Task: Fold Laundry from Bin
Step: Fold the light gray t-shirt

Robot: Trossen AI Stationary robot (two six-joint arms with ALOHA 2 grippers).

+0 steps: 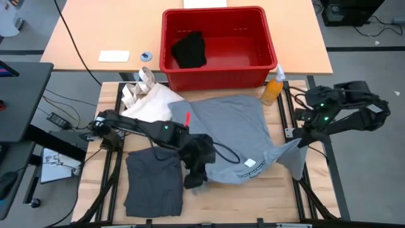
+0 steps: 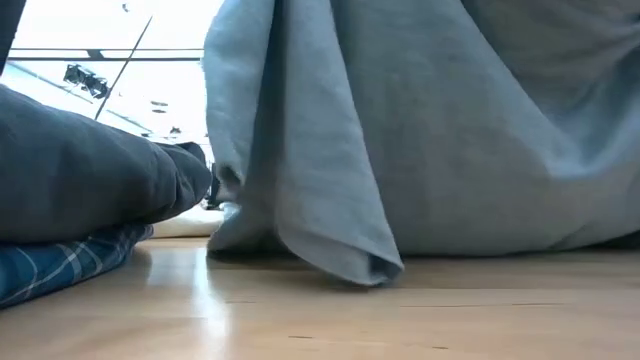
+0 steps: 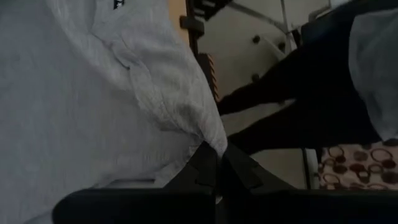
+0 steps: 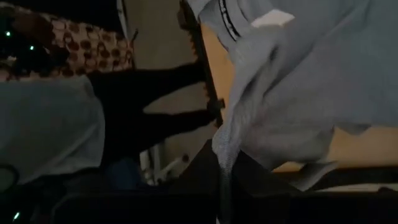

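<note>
A light grey shirt lies spread over the middle of the table. My left gripper is shut on its near left edge, and my right gripper is shut on its right corner at the table's right edge. In the low view the shirt hangs like a curtain with a fold resting on the tabletop. A folded dark charcoal piece lies near left; the low view shows it on top of a plaid piece. The red bin stands behind the table with a black piece inside. My left gripper pinches a bunched edge of the grey shirt between its two fingers, slanting down from the table's left. The cloth runs away from the fingers onto the table; one layer or several, I cannot tell. My right gripper pinches a gathered corner of the grey shirt between its fingers, slanting down at the table's right edge. The corner is raised off the table and drawn toward the gripper, with a flap hanging below; the shirt's near left edge is raised too, and the rest stays on the table.
A cream tote bag lies at the far left of the table, partly under the left arm. An orange spray bottle stands at the far right by the bin. A person's dark legs show beyond the table's edge.
</note>
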